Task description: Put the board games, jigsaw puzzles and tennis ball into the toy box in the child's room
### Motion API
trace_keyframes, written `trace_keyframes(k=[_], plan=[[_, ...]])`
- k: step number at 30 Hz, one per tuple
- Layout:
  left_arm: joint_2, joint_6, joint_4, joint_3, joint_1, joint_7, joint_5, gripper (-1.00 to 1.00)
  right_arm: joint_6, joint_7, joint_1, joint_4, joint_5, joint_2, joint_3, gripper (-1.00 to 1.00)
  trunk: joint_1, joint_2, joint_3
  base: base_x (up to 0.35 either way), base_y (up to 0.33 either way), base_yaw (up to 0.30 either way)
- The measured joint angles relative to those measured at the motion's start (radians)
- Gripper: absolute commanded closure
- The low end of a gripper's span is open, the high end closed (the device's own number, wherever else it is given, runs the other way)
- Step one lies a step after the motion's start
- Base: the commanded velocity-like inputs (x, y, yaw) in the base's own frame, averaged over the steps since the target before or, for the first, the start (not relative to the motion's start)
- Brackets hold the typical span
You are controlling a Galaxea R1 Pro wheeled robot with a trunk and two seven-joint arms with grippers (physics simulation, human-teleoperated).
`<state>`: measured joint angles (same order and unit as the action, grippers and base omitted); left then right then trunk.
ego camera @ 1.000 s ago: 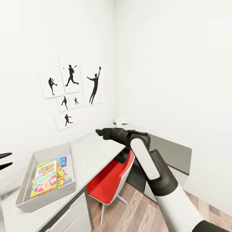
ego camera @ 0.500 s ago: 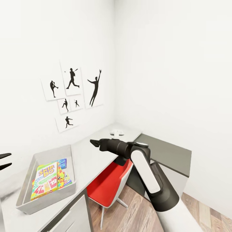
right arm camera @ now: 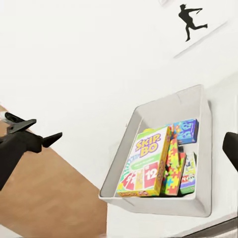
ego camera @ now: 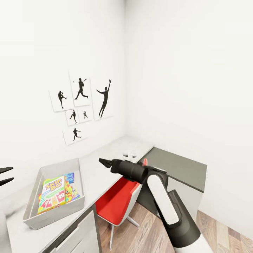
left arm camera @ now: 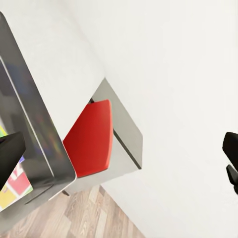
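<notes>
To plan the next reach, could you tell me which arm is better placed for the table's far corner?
Probably the right: the right fingers hover open over the table beyond the toy box; the left fingers hang short of it.

Six white wall prints (ego camera: 81, 109), each bearing a black silhouette of a ball player, hung in a loose cluster on the left wall near the room's corner. A red chair (ego camera: 117, 203) on a white base stood partly tucked beneath the white worktop. A small white object (ego camera: 129, 153) of indistinct form lay toward the corner. Wood-plank flooring (ego camera: 149, 230) in brown and grey tones extended below.
</notes>
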<state>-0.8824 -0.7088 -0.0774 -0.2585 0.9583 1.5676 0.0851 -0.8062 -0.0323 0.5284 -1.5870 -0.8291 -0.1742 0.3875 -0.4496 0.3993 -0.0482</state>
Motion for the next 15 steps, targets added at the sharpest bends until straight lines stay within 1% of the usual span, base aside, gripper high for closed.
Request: trace_keyframes(k=[4, 6, 10, 15], plan=[[-0.001, 0.000, 0.000, 0.000, 0.000, 0.000, 0.000, -1.00, 0.008, 0.062, -0.013, 0.000, -0.006, 0.000, -0.017, -1.00, 0.000, 0.000, -0.007, -0.006, 0.000, 0.000], [-0.002, 0.000, 0.001, 0.000, 0.000, 0.000, 0.000, -1.00, 0.010, 0.077, -0.016, -0.001, -0.007, 0.000, -0.021, -1.00, 0.000, 0.000, -0.010, -0.002, 0.000, 0.000], [-0.004, 0.001, 0.001, 0.000, 0.000, 0.000, 0.001, -1.00, 0.019, 0.088, -0.026, -0.001, -0.007, 0.000, -0.023, -1.00, 0.000, 0.000, -0.016, -0.001, 0.000, 0.000], [-0.003, 0.001, 0.001, 0.000, 0.000, 0.000, 0.000, -1.00, 0.051, 0.092, -0.034, 0.000, -0.006, 0.000, -0.021, -1.00, 0.000, 0.000, -0.025, 0.000, 0.000, 0.000]])
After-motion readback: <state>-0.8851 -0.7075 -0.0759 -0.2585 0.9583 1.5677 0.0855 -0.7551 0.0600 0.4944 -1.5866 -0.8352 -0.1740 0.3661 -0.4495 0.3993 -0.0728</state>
